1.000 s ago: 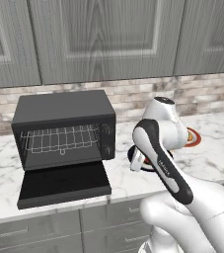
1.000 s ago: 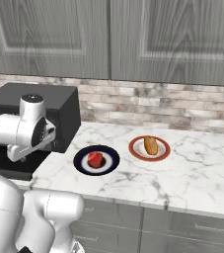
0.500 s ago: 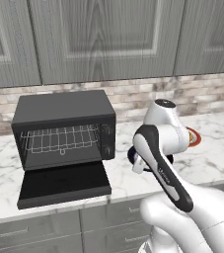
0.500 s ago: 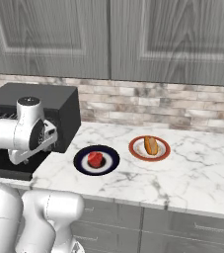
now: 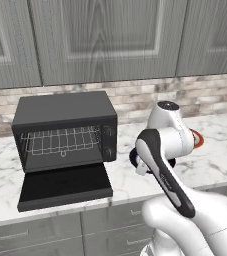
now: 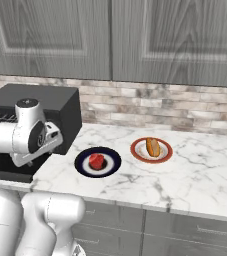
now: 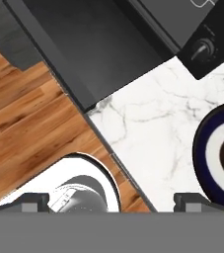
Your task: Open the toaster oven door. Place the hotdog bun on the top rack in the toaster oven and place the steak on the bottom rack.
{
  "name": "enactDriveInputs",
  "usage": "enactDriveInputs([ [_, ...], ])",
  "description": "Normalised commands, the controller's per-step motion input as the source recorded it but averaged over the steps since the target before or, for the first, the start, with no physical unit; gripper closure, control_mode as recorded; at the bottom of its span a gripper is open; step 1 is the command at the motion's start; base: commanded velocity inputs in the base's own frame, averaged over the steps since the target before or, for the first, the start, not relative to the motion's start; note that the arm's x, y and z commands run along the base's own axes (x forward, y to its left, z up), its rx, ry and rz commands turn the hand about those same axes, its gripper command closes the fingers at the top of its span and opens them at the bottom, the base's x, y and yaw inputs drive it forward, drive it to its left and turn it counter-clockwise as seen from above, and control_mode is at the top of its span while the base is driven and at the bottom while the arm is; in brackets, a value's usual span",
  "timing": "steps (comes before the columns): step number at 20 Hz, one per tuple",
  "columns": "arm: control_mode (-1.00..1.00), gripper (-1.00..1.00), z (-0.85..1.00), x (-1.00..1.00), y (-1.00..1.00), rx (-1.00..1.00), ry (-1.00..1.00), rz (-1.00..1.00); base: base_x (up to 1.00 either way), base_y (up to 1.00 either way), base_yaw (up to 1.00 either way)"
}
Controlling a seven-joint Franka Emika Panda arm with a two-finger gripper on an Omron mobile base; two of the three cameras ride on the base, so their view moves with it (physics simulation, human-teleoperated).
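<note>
Black toaster oven (image 5: 65, 132) is seen at the left of the white marble counter (image 6: 185, 175), against the brick backsplash. The toaster oven door (image 5: 65, 186) is folded fully down, flat over the counter edge. Inside, the silver wire top rack (image 5: 60, 140) can be made out; the bottom rack is hard to separate from the dark interior. Both shelves appear bare.

The steak (image 6: 97, 161) lies on a dark blue plate with a white centre (image 6: 85, 167), just right of the oven. The hotdog bun (image 6: 153, 147) lies on an orange-rimmed plate (image 6: 137, 152), further right, apart from the blue plate.

The gripper (image 7: 112, 202) is held over the counter edge between the lowered door and the blue plate; its jaws are spread wide, with nothing between them. A wooden floor (image 7: 29, 123) is seen below in the hand view.
</note>
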Motion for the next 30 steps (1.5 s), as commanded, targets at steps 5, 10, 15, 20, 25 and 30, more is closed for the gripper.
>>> enactDriveInputs([
  [5,-1.00,-1.00,0.00,0.00,-0.15,-0.02,0.03,-0.08,0.00,0.00,0.00],
  [10,-1.00,-1.00,0.00,-0.03,-0.10,0.00,0.00,-0.05,0.00,0.00,0.00],
  [15,-1.00,-1.00,-0.06,0.02,-0.32,0.20,-0.23,-0.18,0.00,0.00,0.00],
  [20,-1.00,-1.00,-0.09,0.13,-0.35,0.18,-0.18,-0.18,0.00,0.00,0.00],
  [25,-1.00,-1.00,-0.11,0.11,-0.27,0.08,-0.07,-0.14,0.00,0.00,0.00],
  [30,-1.00,-1.00,0.00,0.21,-0.20,0.03,0.10,-0.24,0.00,0.00,0.00],
])
